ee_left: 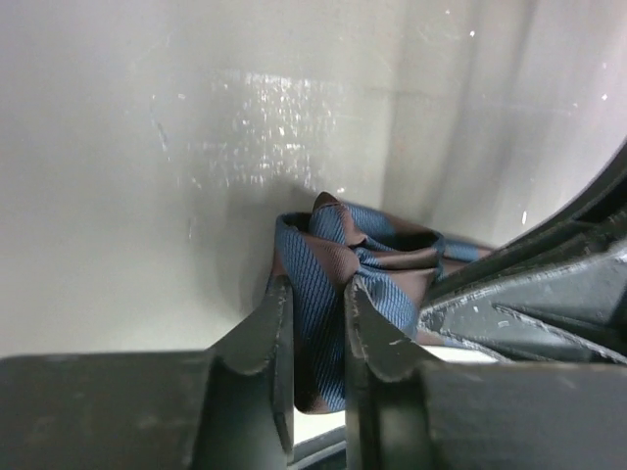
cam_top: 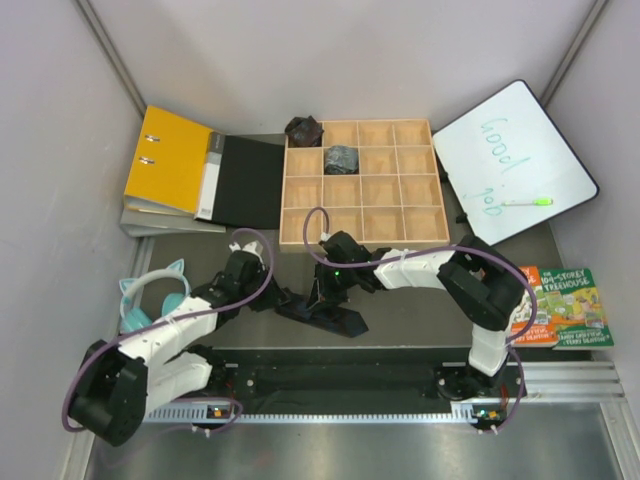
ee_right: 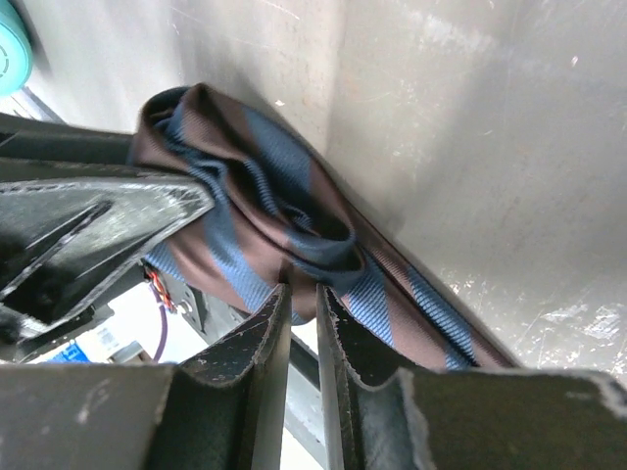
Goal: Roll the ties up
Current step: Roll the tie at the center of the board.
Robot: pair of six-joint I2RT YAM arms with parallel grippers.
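Grey bench (cam_top: 420,330) inside a white-walled enclosure carries the work. At upper centre of the overhead view, a wooden tray (cam_top: 400,241) of square compartments holds the first coiled tie (cam_top: 341,158) in a second-row compartment. The second coiled tie (cam_top: 303,130) sits at the tray's upper left corner; whether it lies inside the corner compartment or on the rim cannot be told. The striped tie (ee_left: 333,259), blue and brown, lies on the bench at centre frame, below the tray and between the two arms. Left pincer (ee_left: 316,289): jaws narrow, fabric filling the gap, gripping a bunched part. Right pincer (ee_right: 302,291): jaws almost together, apparently nipping a fold at the tips beside a loose coil; the tail runs off toward the lower right of that view. Step in hand, as judged: forming the roll of the striped tie. The next move calls for one pincer to anchor the core while the other winds the free length round it under even tension. Slack fabric is likely to unwind if let go early.
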